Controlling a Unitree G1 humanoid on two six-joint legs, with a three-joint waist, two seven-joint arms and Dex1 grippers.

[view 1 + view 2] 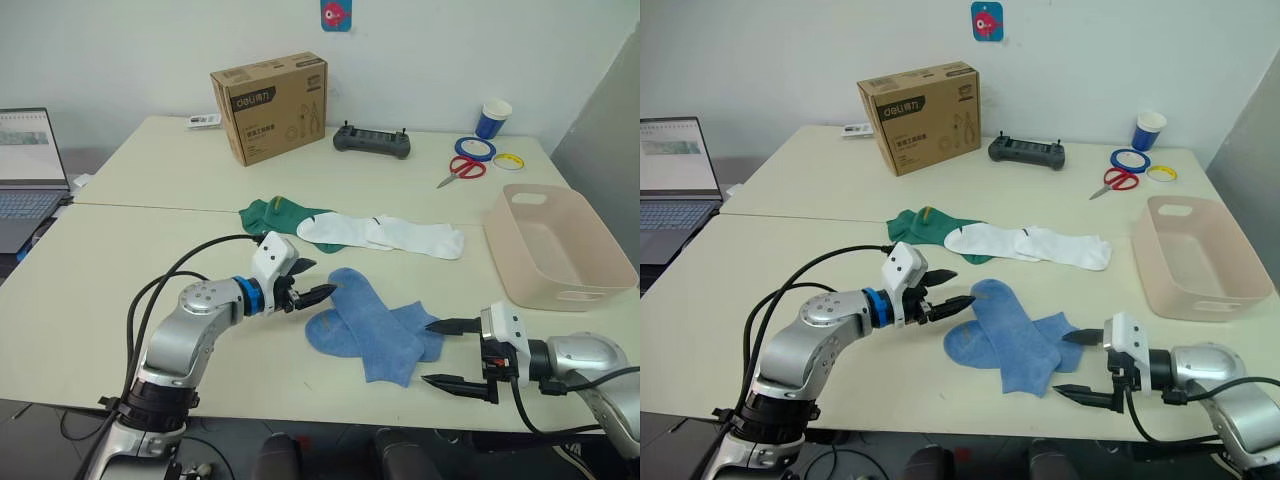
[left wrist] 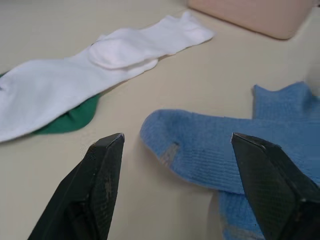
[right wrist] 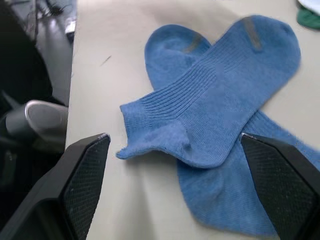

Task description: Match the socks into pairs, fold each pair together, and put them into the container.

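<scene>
Grippers first: my left gripper (image 1: 312, 281) and right gripper (image 1: 437, 352) both gape wide, flanking the two blue socks (image 1: 372, 325) crossed on the worktop (image 1: 150, 190), likely to square them for folding; basin (image 1: 560, 246) waits beyond.

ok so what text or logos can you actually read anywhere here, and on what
"deli" in white on a dark label, followed by characters too small to read: on the brown cardboard box.
Smaller print and tool drawings on the box front: too small to read.
Laptop screen: contents blurred, unreadable.
Blue sticker on the wall: a red fish-like picture, no readable words.
Blue paper cup: no legible text.
</scene>
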